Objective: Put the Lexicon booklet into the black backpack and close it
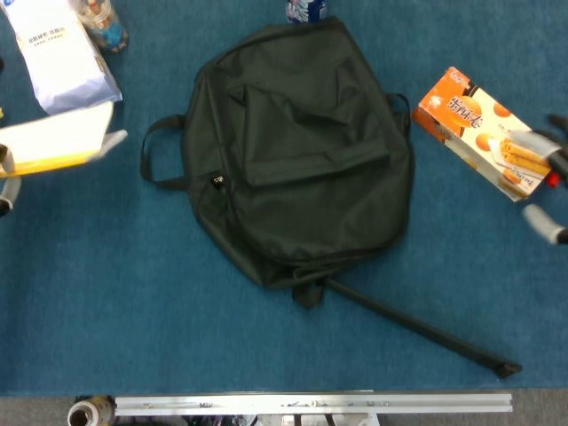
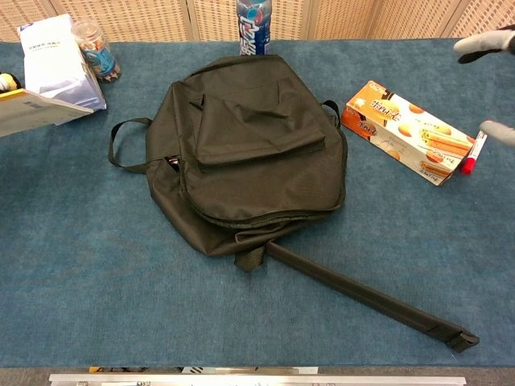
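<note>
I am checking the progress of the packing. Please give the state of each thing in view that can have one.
black backpack: flat on the table, unzipped.
Lexicon booklet: lifted off the table, held by the left hand.
right hand: at the right edge, fingers apart, holds nothing.
orange box: closed, lying flat.
</note>
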{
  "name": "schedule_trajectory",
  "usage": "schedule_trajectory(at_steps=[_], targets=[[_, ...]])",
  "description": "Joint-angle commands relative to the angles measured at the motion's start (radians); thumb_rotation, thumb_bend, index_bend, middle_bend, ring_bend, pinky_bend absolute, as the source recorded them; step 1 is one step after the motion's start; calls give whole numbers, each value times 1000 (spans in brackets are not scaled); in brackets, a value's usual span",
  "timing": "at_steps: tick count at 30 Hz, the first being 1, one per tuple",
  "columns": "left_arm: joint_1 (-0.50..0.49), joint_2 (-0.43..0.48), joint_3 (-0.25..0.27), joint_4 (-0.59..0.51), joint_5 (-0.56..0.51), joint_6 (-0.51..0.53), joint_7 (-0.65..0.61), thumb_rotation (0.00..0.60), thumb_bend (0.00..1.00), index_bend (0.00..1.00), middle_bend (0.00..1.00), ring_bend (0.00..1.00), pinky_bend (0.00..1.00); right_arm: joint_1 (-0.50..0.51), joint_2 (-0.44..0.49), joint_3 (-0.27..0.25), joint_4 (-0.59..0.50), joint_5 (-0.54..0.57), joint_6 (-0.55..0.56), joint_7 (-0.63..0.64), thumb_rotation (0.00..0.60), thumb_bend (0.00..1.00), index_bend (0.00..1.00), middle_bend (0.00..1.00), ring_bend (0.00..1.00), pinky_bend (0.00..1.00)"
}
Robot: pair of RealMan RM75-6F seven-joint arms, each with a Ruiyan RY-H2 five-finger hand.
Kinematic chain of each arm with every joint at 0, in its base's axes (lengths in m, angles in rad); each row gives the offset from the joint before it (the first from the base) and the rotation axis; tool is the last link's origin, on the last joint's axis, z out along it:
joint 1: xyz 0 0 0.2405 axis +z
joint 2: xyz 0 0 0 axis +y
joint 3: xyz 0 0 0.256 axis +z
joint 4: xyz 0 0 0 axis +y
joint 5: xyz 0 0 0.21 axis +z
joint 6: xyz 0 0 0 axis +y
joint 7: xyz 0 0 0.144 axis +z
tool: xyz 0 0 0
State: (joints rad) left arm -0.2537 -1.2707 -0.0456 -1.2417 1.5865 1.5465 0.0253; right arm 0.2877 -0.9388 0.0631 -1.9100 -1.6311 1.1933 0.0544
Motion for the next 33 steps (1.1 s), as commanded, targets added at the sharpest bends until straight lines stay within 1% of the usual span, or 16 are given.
schedule_trajectory(at_steps=[1, 3, 5, 9, 12, 16, 24, 30, 33], targets=[[7, 12, 14, -17, 39, 33, -4, 600, 345, 649, 588, 456, 411, 80, 4, -4, -70, 21, -128, -16, 600, 293, 161, 211, 62, 119], [7, 15, 18, -25, 61, 49, -4, 600, 345, 649, 588, 457, 411, 113, -3, -2, -88, 40, -184, -32, 600, 279, 161, 215, 64, 121], [6, 19, 27, -32, 88, 60, 1, 600, 345, 649, 588, 457, 411, 149, -21, 3, -105, 67, -242, -56, 600, 239, 162, 223, 69, 131], [7, 22, 47, -34, 140, 81, 3, 600, 345, 650, 588, 457, 411, 206, -95, 16, -112, 128, -315, -101, 600, 189, 188, 249, 87, 168], [10, 16, 54, -29, 161, 97, 4, 600, 345, 650, 588, 457, 411, 242, -150, 24, -101, 184, -357, -144, 600, 159, 196, 256, 89, 170], [9, 12, 62, -25, 190, 109, 2, 600, 346, 651, 588, 457, 411, 303, -234, 37, -77, 300, -419, -229, 600, 145, 201, 259, 89, 170], [4, 3, 71, -31, 223, 115, 13, 600, 346, 654, 588, 457, 411, 408, -399, 43, -15, 510, -437, -409, 600, 144, 219, 269, 94, 170], [3, 5, 73, -44, 232, 112, 24, 600, 345, 654, 588, 456, 411, 473, -490, 23, 34, 620, -416, -523, 600, 144, 220, 269, 96, 170], [5, 4, 75, -45, 233, 111, 23, 600, 346, 655, 588, 456, 411, 496, -527, 8, 62, 654, -397, -573, 600, 144, 221, 269, 96, 170]])
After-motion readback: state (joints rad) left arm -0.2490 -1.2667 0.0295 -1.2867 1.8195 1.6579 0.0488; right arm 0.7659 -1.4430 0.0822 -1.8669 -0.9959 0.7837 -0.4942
